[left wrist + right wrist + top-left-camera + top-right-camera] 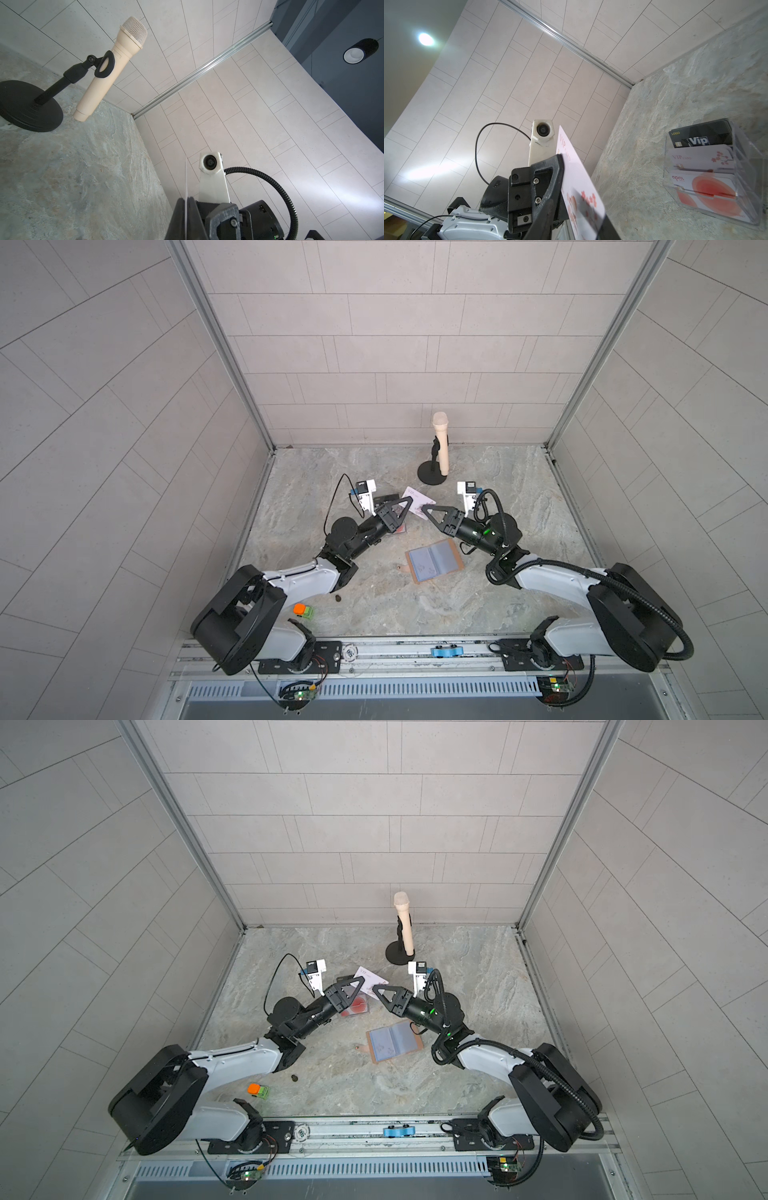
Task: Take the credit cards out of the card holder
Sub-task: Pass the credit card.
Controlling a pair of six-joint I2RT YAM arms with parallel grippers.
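Note:
The card holder (434, 560) lies open on the stone table, tan cover down and blue-grey sleeves up. Behind it, above the table, my left gripper (407, 502) is shut on a pale pink credit card (577, 172) with red blossoms, seen edge-on in the left wrist view as a thin card (186, 182). My right gripper (577, 209) faces the left one, open, with one finger on each side of that card's free end. Three more credit cards stand in a clear box (747, 149): a dark Vip card (699, 137), a pale pink one (695, 160) and a white one with red circles (708, 187).
A cream microphone (440, 443) on a black round-based stand (432, 479) rises just behind the grippers. An orange and green block (302, 610) and a small dark bit (338, 597) lie near the left arm. Tiled walls close the table on three sides.

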